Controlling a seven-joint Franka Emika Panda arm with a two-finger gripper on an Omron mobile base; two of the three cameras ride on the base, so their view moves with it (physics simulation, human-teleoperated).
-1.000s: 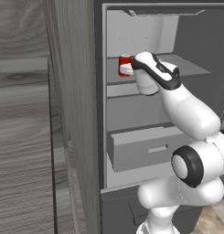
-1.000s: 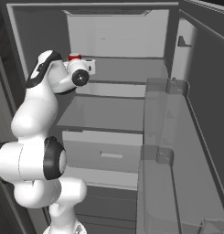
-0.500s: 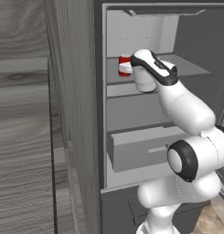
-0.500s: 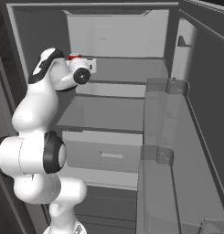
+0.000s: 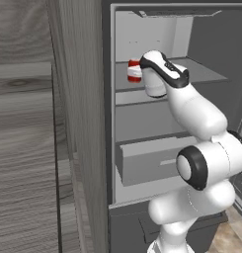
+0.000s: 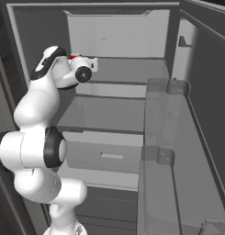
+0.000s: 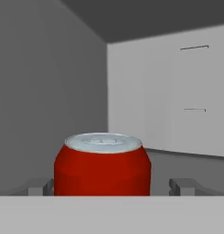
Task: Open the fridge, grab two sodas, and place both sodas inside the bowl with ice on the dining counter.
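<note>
Since a second ago the arm has pushed deeper into the fridge (image 5: 157,148), carrying the pincer (image 7: 111,185) closer to the red can (image 7: 102,164). Its two fingers (image 7: 185,186) stand spread as wide as they go, one on each side of the can, gripping nothing; from the hand view I cannot tell whether either tip touches the can's wall. That can stands upright on the upper shelf (image 6: 125,71), near the shelf's left edge and close to the left inner wall, its silver top showing. In the left base view the can (image 5: 134,70) peeks out just beside the white wrist, and in the right base view only a sliver of red (image 6: 75,57) shows above the hand.

One can is visible, with nothing else on that shelf. Below it lies a second grey shelf (image 6: 104,112), bare, and under that one drawer (image 5: 149,160), pushed in. The open door (image 6: 178,151) stands at the right with clear bins (image 6: 157,114) holding nothing visible.
</note>
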